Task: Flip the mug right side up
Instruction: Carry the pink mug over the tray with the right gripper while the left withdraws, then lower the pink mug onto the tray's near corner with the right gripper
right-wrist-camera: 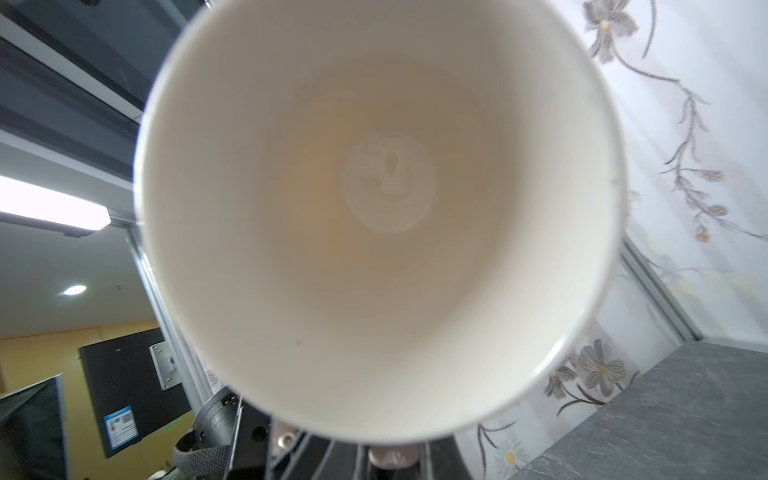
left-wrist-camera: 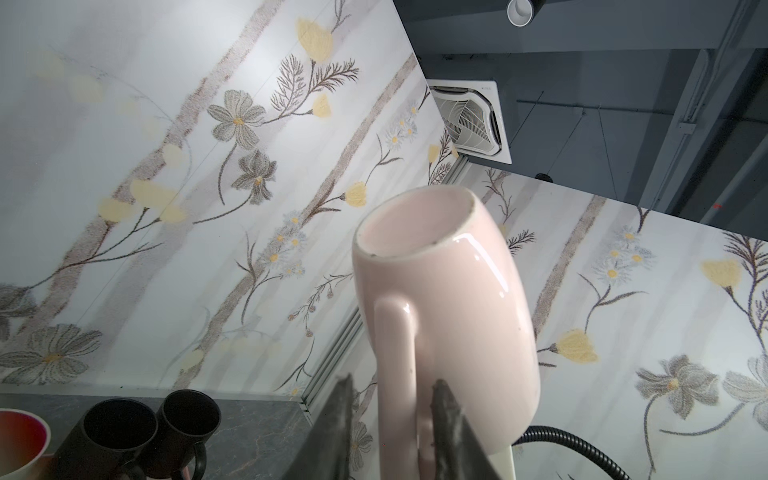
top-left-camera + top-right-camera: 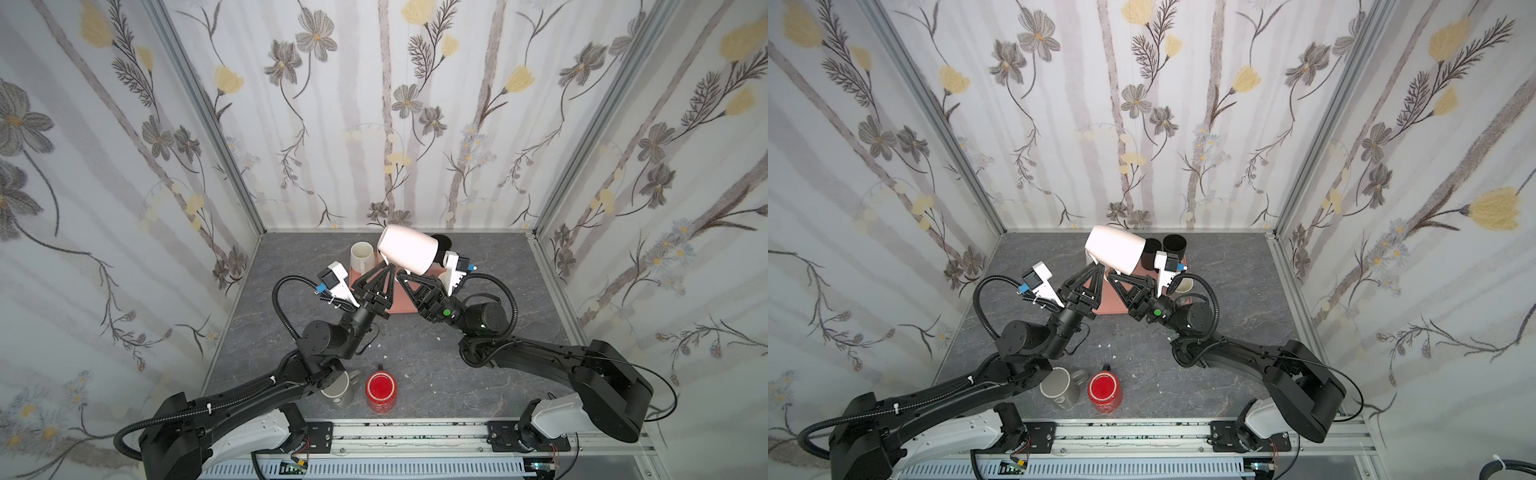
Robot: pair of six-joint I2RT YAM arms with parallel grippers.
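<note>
Handover in the air, I judge. The left gripper (image 3: 388, 269) is standing released, jaws apart around the handle (image 2: 397, 353). The pink mug (image 3: 409, 249) is hanging sideways above the tray (image 3: 400, 304). The right gripper (image 3: 404, 276) is clenching its handle, though the mug is hiding the contact. Next: turning it upright.

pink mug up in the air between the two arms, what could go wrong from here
1. The left gripper's jaws stand open either side of the handle, so the tilted pink mug seems to hang from the right gripper's pinch on the handle alone; the glossy mug could slip or swing.
2. It seems to hang over the tray, with the cream mug and black mugs close by; a drop would likely hit them.
</note>
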